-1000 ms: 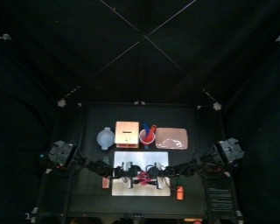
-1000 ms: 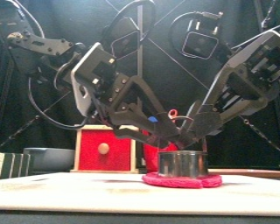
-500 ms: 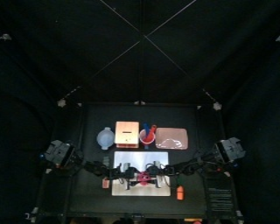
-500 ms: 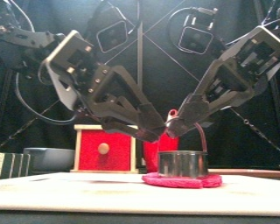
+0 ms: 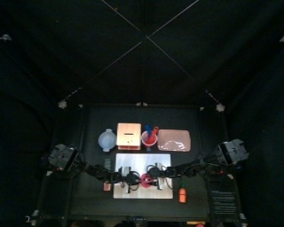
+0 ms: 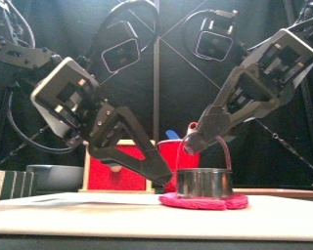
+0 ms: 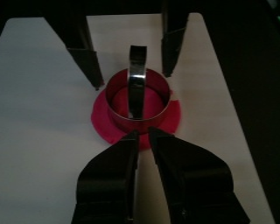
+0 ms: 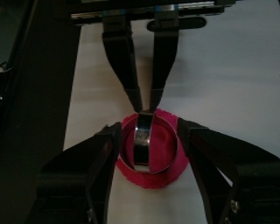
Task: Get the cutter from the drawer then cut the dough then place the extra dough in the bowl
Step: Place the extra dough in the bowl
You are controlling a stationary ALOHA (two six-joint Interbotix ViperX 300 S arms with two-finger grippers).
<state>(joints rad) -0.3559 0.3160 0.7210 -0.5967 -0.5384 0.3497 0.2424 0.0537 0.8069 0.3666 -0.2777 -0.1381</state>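
atop the dough (image 6: 202,202), the metal cutter (image 6: 203,182)

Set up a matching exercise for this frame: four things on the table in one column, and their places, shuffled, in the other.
Things:
1. cutter
2. dough
3. bowl
4. cup

Places:
A. left of the box, at the back
B. flat on the board, under the metal ring
C. standing on the pink disc
D. between the box and the tray

Pairs: 1-C, 2-B, 3-A, 4-D
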